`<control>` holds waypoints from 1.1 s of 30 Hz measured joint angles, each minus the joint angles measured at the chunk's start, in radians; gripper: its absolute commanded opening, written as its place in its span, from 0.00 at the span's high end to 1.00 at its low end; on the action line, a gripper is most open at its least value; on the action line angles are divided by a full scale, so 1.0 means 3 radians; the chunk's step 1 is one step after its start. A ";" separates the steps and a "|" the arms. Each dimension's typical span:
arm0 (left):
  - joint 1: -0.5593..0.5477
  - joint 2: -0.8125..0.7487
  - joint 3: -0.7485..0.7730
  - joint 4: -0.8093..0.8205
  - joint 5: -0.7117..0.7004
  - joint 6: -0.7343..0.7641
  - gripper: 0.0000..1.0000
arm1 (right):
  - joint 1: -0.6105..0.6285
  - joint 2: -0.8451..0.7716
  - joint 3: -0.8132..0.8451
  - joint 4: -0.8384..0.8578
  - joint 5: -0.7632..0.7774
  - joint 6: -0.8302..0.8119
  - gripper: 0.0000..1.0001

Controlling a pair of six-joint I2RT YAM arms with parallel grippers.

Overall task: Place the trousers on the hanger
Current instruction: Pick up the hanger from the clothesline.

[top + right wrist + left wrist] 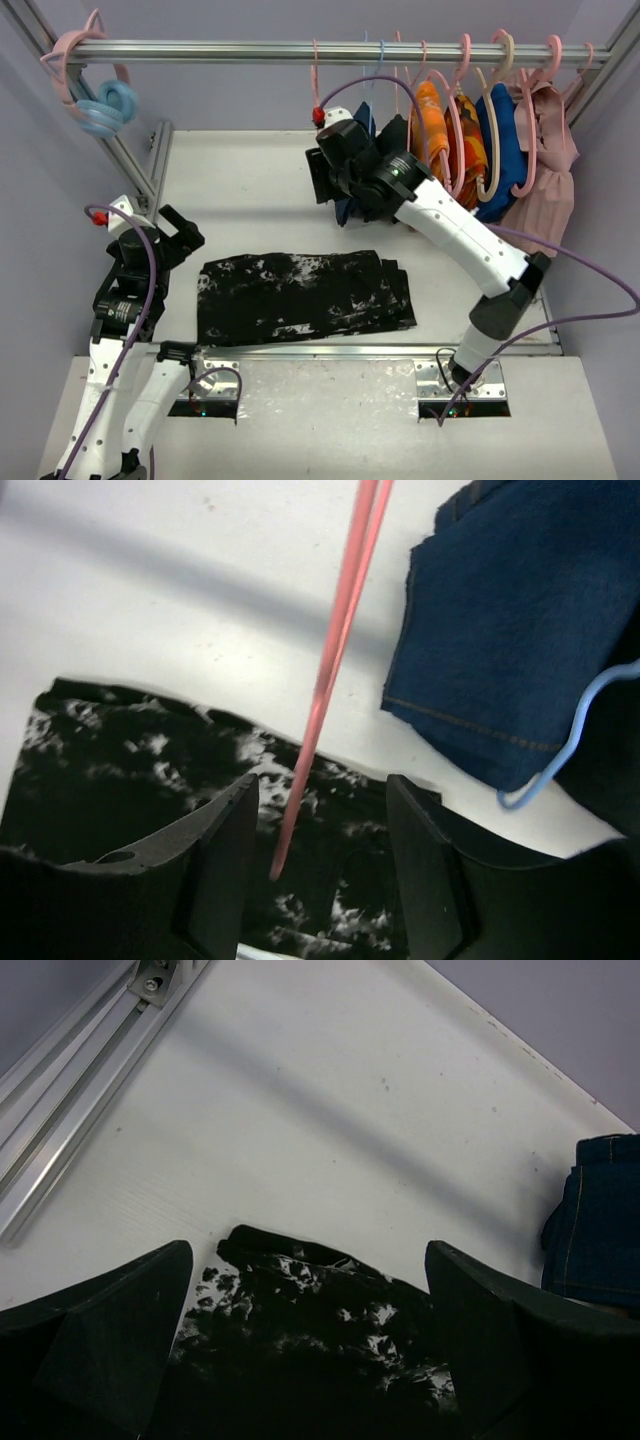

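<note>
The trousers point(300, 295), black with white splatter, lie folded flat on the middle of the table. My left gripper point(185, 240) is open and empty just left of them. In the left wrist view its gripper point(305, 1290) hovers over the trousers' corner point(320, 1330). The thin pink hanger point(316, 75) hangs from the rail. My right gripper point(322, 178) is raised at it. In the right wrist view the hanger's wire point(335, 660) runs down between the open jaws of the gripper point(320, 830), nearer the left finger point(215, 850), with the trousers point(130, 780) far below.
A metal rail point(250, 48) spans the back. Thick hangers with orange, blue and pink clothes point(480, 130) crowd its right end. Pink and blue headphones hang at its left end. A navy garment point(510, 630) on a thin blue hanger point(570, 740) hangs beside my right gripper.
</note>
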 measured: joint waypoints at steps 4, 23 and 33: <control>0.0000 -0.0034 -0.0016 0.0001 0.0004 0.0000 0.00 | -0.0191 0.0445 0.0404 -0.0109 -0.0057 -0.0049 0.69; 0.0000 0.0006 -0.0022 -0.0005 -0.0112 -0.0097 0.00 | -0.0221 0.0400 0.0667 -0.0177 -0.0134 -0.0091 1.00; 0.0000 0.0915 -0.0215 0.0043 0.0271 -0.0446 0.00 | -0.0172 -0.1346 -0.1239 0.0645 -0.0756 -0.0029 1.00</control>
